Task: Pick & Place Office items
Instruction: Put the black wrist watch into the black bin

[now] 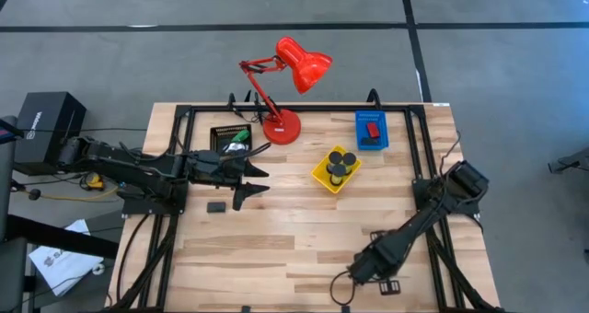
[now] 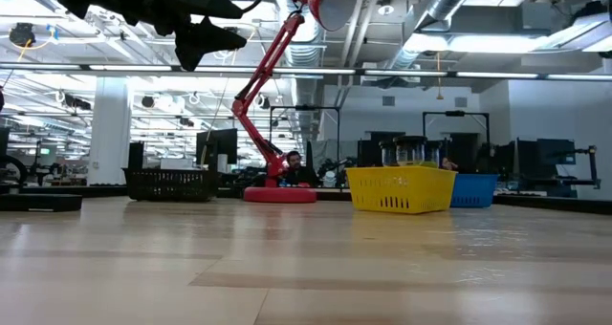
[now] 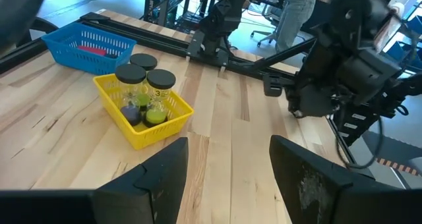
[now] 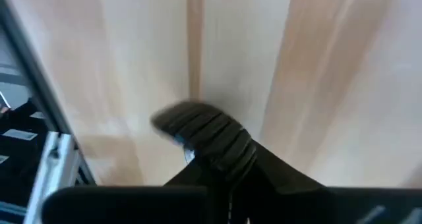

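My left gripper (image 1: 260,181) is open and holds nothing. It hangs well above the table (image 2: 206,33), left of the yellow tray (image 1: 336,168). In the left wrist view its fingers (image 3: 165,178) frame bare wood in front of that tray (image 3: 142,115), which holds three black-lidded jars (image 3: 146,85) with green and purple contents. A small black block (image 1: 216,205) lies flat on the table below the left arm. A red block (image 1: 372,129) lies in the blue tray (image 1: 371,143). My right gripper (image 1: 363,272) sits low near the table's near edge, shut, its fingers (image 4: 204,132) pointing down at the wood.
The red desk lamp stands on its round base (image 1: 281,127) at the far middle, its head (image 1: 304,64) reaching over the table's far edge. A black tray (image 1: 230,138) with small items sits left of the base. Bare wood lies across the table's near half. A black frame (image 1: 276,109) borders the table.
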Robot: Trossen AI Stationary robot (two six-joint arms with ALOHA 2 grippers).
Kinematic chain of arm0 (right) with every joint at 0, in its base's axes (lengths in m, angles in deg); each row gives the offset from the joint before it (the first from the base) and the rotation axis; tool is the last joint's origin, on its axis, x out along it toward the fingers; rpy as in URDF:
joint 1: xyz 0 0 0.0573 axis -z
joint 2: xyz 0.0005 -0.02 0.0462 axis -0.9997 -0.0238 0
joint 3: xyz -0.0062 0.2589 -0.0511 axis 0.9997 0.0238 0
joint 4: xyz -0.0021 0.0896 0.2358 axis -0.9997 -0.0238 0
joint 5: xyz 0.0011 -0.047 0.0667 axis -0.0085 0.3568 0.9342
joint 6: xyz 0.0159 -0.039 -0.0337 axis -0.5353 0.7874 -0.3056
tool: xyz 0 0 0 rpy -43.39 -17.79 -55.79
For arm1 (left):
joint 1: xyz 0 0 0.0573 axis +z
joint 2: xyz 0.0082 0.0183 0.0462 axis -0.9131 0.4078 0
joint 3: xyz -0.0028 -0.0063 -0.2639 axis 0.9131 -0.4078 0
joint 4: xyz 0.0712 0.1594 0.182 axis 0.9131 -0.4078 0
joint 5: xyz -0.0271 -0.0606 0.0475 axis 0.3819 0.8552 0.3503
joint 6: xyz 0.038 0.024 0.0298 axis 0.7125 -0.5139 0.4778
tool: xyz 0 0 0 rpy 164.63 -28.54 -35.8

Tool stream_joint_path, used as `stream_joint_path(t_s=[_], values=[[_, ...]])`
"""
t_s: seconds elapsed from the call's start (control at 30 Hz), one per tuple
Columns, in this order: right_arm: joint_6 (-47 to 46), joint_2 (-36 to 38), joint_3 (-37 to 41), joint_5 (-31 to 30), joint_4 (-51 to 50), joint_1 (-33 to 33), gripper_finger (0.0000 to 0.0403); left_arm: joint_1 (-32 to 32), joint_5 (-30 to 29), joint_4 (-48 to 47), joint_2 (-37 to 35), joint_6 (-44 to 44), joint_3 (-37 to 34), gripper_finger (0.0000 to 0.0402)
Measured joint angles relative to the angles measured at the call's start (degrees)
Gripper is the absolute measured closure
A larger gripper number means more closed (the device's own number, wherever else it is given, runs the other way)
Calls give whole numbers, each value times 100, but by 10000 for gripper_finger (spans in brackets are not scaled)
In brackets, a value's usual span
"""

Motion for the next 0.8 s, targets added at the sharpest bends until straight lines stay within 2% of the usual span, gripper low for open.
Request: stream_joint_path(t_s=[0.07, 0.17, 0.27, 0.37, 0.53, 0.8], values=[[314, 0, -280, -144, -272, 122, 386, 0, 0, 0, 0, 0, 0, 192], [847, 0, -735, -683, -746, 302, 401, 0, -1, 0, 1, 0, 0, 192], [1345, 0, -1197, -1484, -1128, 500, 402, 0, 1, 0, -1, 0, 0, 192], [1769, 0, -1530, -2557, -1263, 748, 403, 0, -1, 0, 0, 0, 0, 192], [2374, 0, -1781, -4371, -958, 1271, 403, 0, 0, 0, 0, 0, 0, 192], [2395, 0, -1794, -6227, 477, 2185, 403, 0, -1, 2, 1, -2, 0, 192]])
